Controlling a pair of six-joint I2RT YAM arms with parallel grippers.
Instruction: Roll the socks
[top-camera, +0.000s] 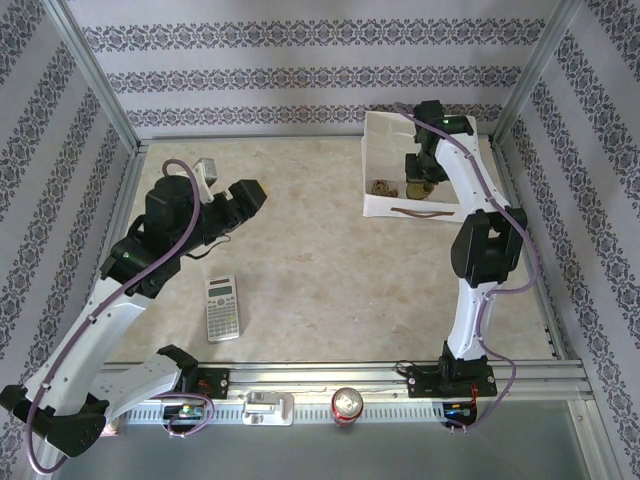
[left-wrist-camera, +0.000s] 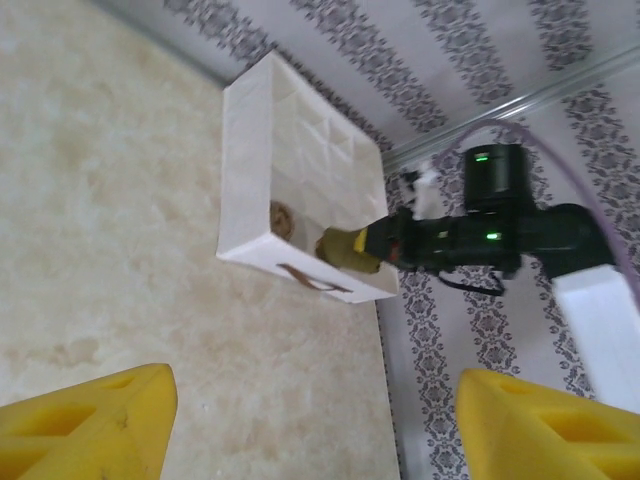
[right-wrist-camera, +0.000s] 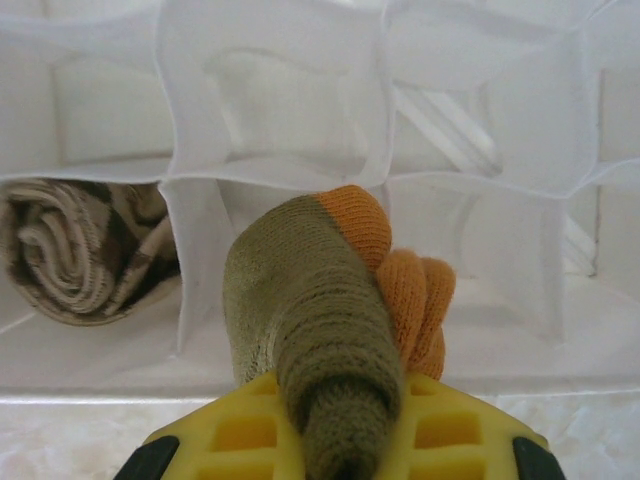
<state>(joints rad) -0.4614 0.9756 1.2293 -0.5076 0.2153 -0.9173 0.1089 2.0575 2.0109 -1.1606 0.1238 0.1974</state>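
My right gripper (right-wrist-camera: 340, 440) is clamped on the rolled green sock (right-wrist-camera: 310, 300), orange end pointing forward, over the white divided box (top-camera: 384, 140) at 1 o'clock on the table (top-camera: 320, 260). The brown sock (right-wrist-camera: 80, 250), also rolled, sits in the cell at the green one's 9 o'clock. My left gripper (left-wrist-camera: 315, 425) hangs above the table at 10 o'clock, jaws wide apart. A calculator (top-camera: 221, 307) lies at 7 o'clock.

Olive sock (right-wrist-camera: 300, 300), lower centre — olive green with orange toe. Brown sock (right-wrist-camera: 80, 245), left: brown and beige pattern. Divider box (right-wrist-camera: 270, 100): white. Right gripper fingers (right-wrist-camera: 235, 432) — yellow. Tabletop (top-camera: 300, 250): beige marbling. Walls (top-camera: 300, 70): white, dark ornamental stripes.
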